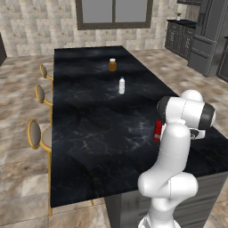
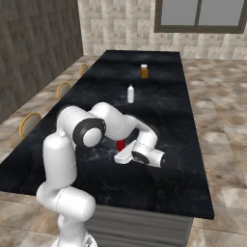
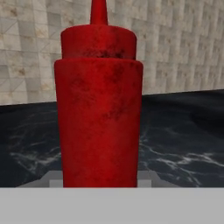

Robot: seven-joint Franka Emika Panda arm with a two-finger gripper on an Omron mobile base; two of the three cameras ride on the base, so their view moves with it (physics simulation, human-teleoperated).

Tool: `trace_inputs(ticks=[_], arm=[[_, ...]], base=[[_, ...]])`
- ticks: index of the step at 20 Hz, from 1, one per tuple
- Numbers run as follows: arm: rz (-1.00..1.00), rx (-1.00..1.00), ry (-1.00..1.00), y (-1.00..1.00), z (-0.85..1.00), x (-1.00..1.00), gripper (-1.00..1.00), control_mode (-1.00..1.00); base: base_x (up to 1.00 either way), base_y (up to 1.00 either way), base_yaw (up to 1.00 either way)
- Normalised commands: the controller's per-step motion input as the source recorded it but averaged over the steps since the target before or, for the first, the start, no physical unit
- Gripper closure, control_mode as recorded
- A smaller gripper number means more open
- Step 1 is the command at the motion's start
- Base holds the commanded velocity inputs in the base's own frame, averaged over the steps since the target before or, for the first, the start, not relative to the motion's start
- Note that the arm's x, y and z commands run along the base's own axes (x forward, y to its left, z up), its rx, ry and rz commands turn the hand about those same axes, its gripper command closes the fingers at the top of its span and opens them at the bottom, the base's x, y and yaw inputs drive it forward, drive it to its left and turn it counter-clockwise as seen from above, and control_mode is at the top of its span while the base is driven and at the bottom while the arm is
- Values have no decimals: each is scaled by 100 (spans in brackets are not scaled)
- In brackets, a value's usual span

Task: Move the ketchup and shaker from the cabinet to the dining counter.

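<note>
The ketchup, a slim red squeeze bottle with a nozzle top, stands upright and very close in the hand view. My gripper is shut on its lower body, with a pale finger edge showing on each side. In the right base view the ketchup sits low over the dining counter, just beyond my hand. From the left base camera a strip of the ketchup shows behind my arm, near the right edge of the dining counter. The shaker and the cabinet are out of view.
A tall slim white bottle and an amber jar stand farther along the counter. Round-backed stools line its left side. Dark cabinets and a fridge are at the far right.
</note>
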Motion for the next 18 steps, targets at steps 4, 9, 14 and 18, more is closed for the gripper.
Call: trace_inputs(ticks=[4, 9, 14, 18], arm=[[0, 0, 0, 0, -12, 0, -100, -100], [0, 0, 0, 0, -2, 0, -100, -100], [0, 0, 0, 0, 0, 0, -100, -100], [0, 0, 0, 0, 0, 0, -100, -100]], base=[[0, 0, 0], [0, 0, 0], [0, 0, 0], [0, 0, 0]])
